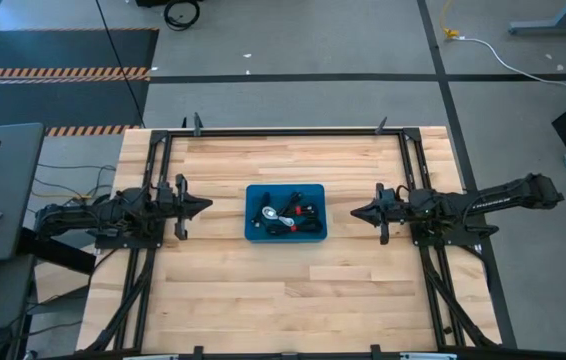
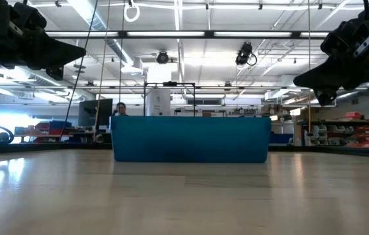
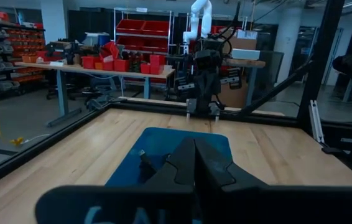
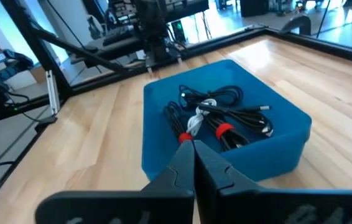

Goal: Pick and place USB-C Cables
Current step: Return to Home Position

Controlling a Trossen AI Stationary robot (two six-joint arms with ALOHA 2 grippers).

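High view: cables (image 1: 293,215) tangled in the blue bin (image 1: 250,225), mid-table.
I see black coils, red ties, one white; count unclear. My left gripper (image 1: 206,206) and right gripper (image 1: 356,212) sit closed, empty.

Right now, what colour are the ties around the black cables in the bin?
Red ties; the right wrist view shows them best.

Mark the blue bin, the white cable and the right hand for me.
blue bin (image 2: 191,138), low view, side wall.
white cable (image 4: 196,116), right wrist view, bundle's middle.
right hand (image 1: 354,212), high view, shut fingertips.
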